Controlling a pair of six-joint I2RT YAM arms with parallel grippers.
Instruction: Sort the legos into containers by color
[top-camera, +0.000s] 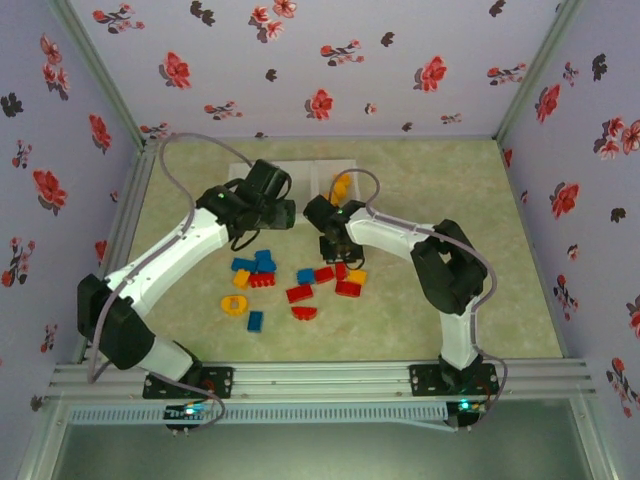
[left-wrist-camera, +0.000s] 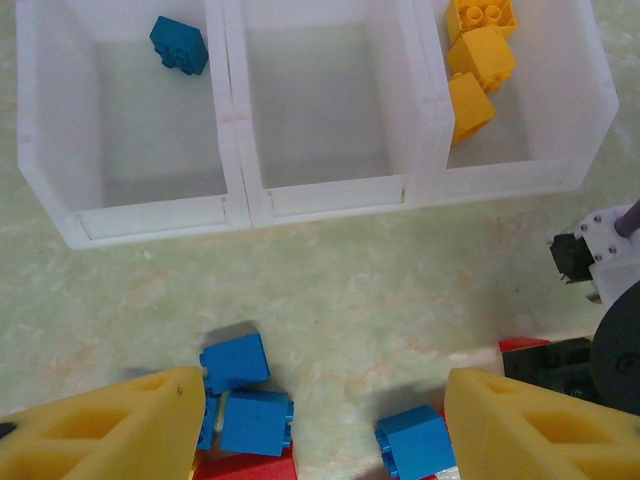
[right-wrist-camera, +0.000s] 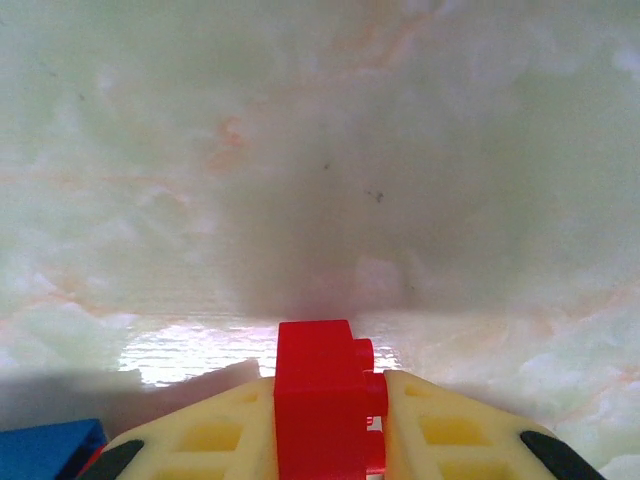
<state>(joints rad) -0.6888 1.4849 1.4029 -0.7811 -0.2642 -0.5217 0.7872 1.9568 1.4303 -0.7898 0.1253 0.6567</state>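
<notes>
Reaching low, the right gripper (right-wrist-camera: 326, 405) pinches a red lego (right-wrist-camera: 314, 365). The left gripper (left-wrist-camera: 325, 412) hovers spread near the containers (left-wrist-camera: 236, 150).

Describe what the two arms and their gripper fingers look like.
Left arm and right arm: white shells with black joints and black bases, with grey cables looping along each. The fingers are yellow-orange wedges with lattice cut-outs and black patches.

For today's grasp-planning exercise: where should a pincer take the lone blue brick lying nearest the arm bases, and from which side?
Probably best from straight above, with the pincer closing across the two long side walls of the blue brick. It lies flat and looks oblong, with bare table on each side, clear of the yellow piece.
</notes>
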